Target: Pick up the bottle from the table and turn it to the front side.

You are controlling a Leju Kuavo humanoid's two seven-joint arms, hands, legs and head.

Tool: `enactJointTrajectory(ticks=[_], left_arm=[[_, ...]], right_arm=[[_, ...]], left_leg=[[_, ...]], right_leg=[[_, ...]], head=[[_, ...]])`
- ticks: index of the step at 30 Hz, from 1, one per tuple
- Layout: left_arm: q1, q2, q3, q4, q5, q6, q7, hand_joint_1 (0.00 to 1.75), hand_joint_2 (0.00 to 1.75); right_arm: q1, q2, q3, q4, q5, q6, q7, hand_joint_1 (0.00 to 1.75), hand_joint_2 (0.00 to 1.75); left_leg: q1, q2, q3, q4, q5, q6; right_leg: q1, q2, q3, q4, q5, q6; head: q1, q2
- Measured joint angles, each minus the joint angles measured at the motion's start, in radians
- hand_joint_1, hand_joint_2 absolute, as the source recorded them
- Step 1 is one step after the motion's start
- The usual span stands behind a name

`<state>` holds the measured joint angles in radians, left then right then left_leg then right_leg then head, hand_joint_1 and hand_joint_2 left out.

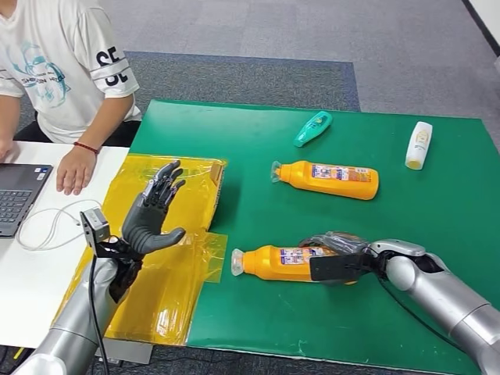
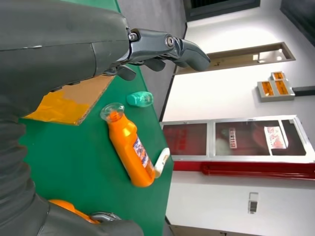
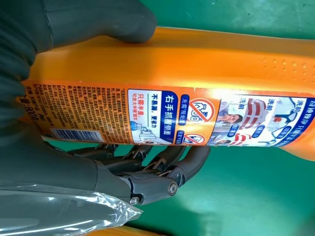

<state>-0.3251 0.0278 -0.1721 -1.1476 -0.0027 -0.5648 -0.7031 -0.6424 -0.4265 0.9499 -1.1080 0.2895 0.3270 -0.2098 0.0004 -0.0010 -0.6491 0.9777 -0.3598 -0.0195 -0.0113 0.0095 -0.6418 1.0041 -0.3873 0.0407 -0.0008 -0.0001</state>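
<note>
Right hand (image 1: 333, 254) apparently grips lying bottle (image 1: 277, 262); left hand (image 1: 155, 217) spread.

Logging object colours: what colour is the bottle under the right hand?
Orange bottle with a blue-and-white label; clearest in the right wrist view.

Both silver arms end in dark grey hands — left hand (image 1: 155, 215), right hand (image 1: 336, 256) — with black-jointed fingers, ribbed grey wrist covers and a black cable (image 1: 94, 312) along the left forearm.

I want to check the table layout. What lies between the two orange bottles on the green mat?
Nothing: in the head view only bare green mat separates the far orange bottle from the near orange bottle.
</note>
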Motion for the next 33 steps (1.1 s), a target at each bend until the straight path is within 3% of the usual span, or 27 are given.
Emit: enactJointTrajectory(ticks=[19,33], left_arm=[[0.0,0.0,0.004,-0.004,0.0,-0.009,0.0,0.0,1.75],[0.0,-0.007,0.002,-0.004,0.002,-0.01,0.0,0.0,1.75]], right_arm=[[0.014,0.0,-0.02,0.007,-0.044,0.002,-0.026,1.75,1.75],[0.115,0.032,-0.19,0.062,-0.159,-0.014,-0.118,1.75,1.75]], left_leg=[[0.0,0.0,0.0,0.0,0.0,0.0],[0.0,0.0,0.0,0.0,0.0,0.0]], right_leg=[[0.0,0.0,0.0,0.0,0.0,0.0],[0.0,0.0,0.0,0.0,0.0,0.0]], head=[[0.0,0.0],[0.0,0.0]])
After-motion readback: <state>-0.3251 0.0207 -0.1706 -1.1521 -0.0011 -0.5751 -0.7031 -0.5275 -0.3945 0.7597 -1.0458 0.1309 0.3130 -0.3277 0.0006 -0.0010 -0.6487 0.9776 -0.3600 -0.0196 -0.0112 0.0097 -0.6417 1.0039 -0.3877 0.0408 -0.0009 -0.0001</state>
